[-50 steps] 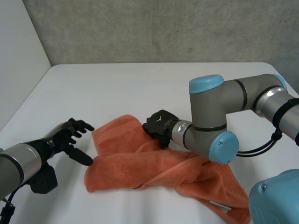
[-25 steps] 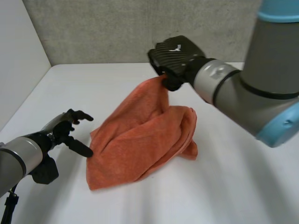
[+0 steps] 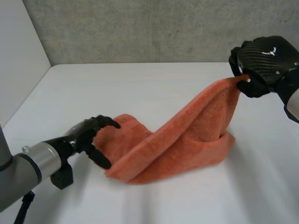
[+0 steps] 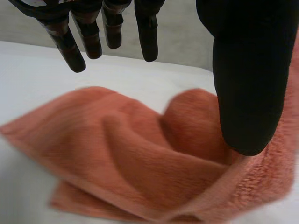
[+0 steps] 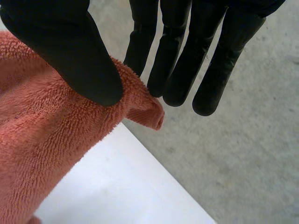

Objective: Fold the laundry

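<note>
- The left hand (image 3: 91,135) is at about 8 o'clock on the white bench (image 3: 140,84), at the low end of the orange towel (image 3: 177,140). Its fingers (image 3: 106,122) arch loosely over the hem and grip nothing.
- The left wrist view shows more than the head view: those fingers (image 4: 147,32) hang spread above the cloth and clear of it. The thumb (image 4: 247,84) comes down with its tip at the towel's edge.
- The towel lies bunched mid-bench. From there it rises as a stretched ridge toward 2 o'clock, its top corner off the surface.
- The right hand (image 3: 264,65), up at 2 o'clock above the bench, has its fingers closed on that top corner.
- The right wrist view shows the pinch. The thumb (image 5: 70,51) is on one side of the cloth and the fingers (image 5: 177,70) on the other, with the corner's tip poking out between them.
- A grey concrete wall (image 3: 140,28) runs along the bench's far side at 12 o'clock.
</note>
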